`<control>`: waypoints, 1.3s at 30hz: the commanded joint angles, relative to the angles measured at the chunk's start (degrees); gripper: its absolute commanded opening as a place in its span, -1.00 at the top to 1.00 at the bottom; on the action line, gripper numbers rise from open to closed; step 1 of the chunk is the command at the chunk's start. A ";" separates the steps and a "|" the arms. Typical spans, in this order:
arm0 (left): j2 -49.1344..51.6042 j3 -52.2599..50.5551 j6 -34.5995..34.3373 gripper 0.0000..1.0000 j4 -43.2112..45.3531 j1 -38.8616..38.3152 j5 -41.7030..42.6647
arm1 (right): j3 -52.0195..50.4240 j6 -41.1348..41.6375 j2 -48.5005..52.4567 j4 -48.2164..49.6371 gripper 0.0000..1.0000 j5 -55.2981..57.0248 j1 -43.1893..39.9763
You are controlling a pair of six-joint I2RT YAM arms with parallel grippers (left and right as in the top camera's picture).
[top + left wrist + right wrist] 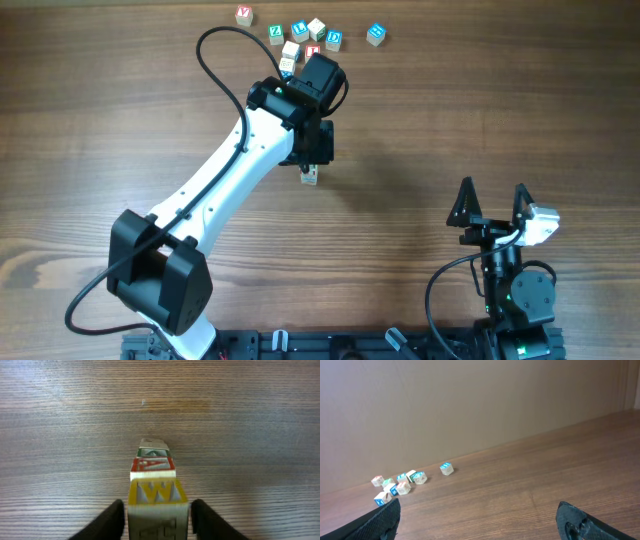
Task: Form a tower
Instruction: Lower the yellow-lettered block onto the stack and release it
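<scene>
Here's the left gripper [156, 504] hanging right over the tower [152, 465], which stands upright on the open middle of the table [450, 120]. A yellow W cube sits on top, with red and green faces stacked beneath. The claw is released: its dark fingers [107, 522] flank the top cube with a sliver of wood showing on either side. The loose cubes [300, 31] cluster at the far edge, well apart from the column. The right gripper [477, 505] sits near the front edge, jaws spread wide and holding nothing.
</scene>
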 commanded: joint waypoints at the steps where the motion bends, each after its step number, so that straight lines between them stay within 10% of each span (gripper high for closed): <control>1: 0.11 -0.59 -0.42 0.37 0.13 -0.04 -0.74 | -0.07 -0.96 -0.31 0.26 -0.99 0.79 -0.24; 3: 0.11 -0.59 -0.42 0.64 0.15 -0.04 -0.31 | -0.07 -0.96 -0.31 0.26 -0.99 0.79 -0.24; 39: -0.96 -0.59 -0.39 0.40 2.45 0.46 -1.25 | -0.07 -0.98 -0.28 0.26 -0.99 0.79 -0.24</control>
